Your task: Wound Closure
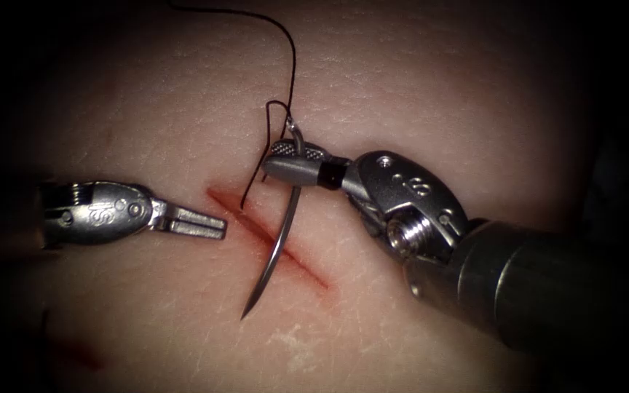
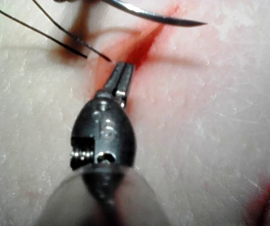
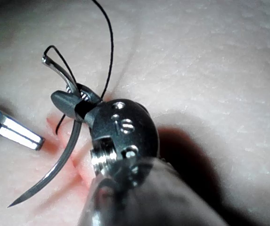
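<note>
My right tool point(image 1: 285, 161) comes in from the right and is shut on the curved needle point(image 1: 279, 244) near its thread end; the same grip shows in the right wrist view point(image 3: 71, 101). The needle hangs free above the tissue, crossing the cut point(image 1: 267, 236), its point point(image 1: 244, 316) lying over the cut's left side. Black thread point(image 1: 290, 54) runs up from the needle's end and a short end point(image 1: 250, 191) drops toward the cut. My left tool point(image 1: 209, 225) sits left of the cut, shut, holding nothing; its closed tip point(image 2: 121, 75) lies beside the red cut point(image 2: 146, 44).
Pale tissue point(image 1: 438, 94) surrounds the cut. A faint red smear point(image 1: 81, 356) marks the tissue at the lower left. Red fluid lines the cut's edges.
</note>
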Motion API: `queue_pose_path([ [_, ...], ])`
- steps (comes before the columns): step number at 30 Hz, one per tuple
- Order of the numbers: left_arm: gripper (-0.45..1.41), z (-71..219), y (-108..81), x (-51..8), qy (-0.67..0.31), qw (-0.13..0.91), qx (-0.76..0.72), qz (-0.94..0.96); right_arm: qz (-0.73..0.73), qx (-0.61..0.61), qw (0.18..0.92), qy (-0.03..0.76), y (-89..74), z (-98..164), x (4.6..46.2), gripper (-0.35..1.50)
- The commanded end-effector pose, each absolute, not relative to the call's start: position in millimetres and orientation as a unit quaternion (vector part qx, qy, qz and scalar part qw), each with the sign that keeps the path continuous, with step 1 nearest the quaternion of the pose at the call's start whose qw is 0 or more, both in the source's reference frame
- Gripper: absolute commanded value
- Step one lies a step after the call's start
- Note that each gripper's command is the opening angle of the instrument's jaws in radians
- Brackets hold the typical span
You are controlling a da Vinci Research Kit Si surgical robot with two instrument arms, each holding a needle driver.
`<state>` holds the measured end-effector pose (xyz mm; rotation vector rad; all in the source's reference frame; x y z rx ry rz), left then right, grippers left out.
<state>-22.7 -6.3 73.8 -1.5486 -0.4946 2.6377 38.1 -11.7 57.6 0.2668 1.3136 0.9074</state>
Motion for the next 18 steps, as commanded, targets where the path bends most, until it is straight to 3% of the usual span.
queue_pose_path([
  [1, -0.45, 74.9, -6.8, -23.5, -0.165, 0.022, -0.495, 0.853, 0.401, 0.113, 0.692, 0.589, -12.5, 58.5, 38.9, -0.35],
  [18, -0.45, 78.2, -6.4, -26.1, -0.211, 0.004, -0.421, 0.882, 0.357, -0.012, 0.717, 0.598, -13.5, 58.4, 39.1, -0.35],
])
